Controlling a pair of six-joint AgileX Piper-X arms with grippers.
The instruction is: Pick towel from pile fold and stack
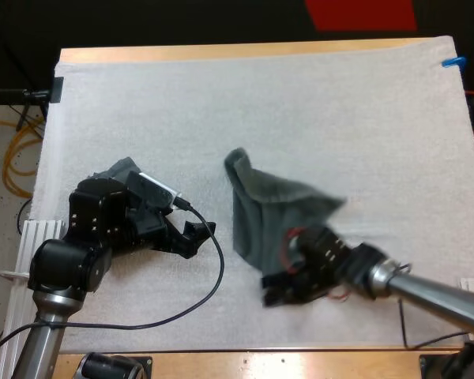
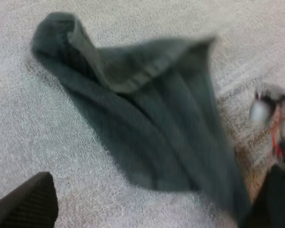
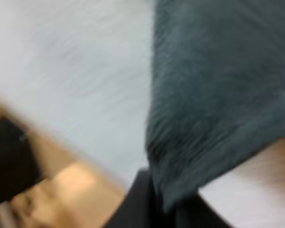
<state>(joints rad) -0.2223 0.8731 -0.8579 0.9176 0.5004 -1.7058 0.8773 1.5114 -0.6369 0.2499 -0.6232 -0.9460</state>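
Towel (image 1: 272, 209), dark grey-green, during the pick-and-spread step.

High view: the towel hangs in a loose, rumpled drape over the middle of the white mat (image 1: 340, 118), its near part raised at the right gripper (image 1: 278, 278). The left gripper (image 1: 191, 238) is raised high above the mat, well apart from the towel. A second towel (image 1: 118, 168) lies crumpled just behind the left arm.

Left wrist view: the left arm's own fingers (image 2: 26, 204) stand apart and clear of the cloth, so this gripper is released. The towel spreads ahead with one corner peaked up.

Right wrist view: the right gripper's fingers are clamped on a corner of the towel, close to the table's (image 3: 71, 180) near edge.

Judgement: folding has not begun. The next move calls for laying the towel flat and having the left gripper take a free corner.
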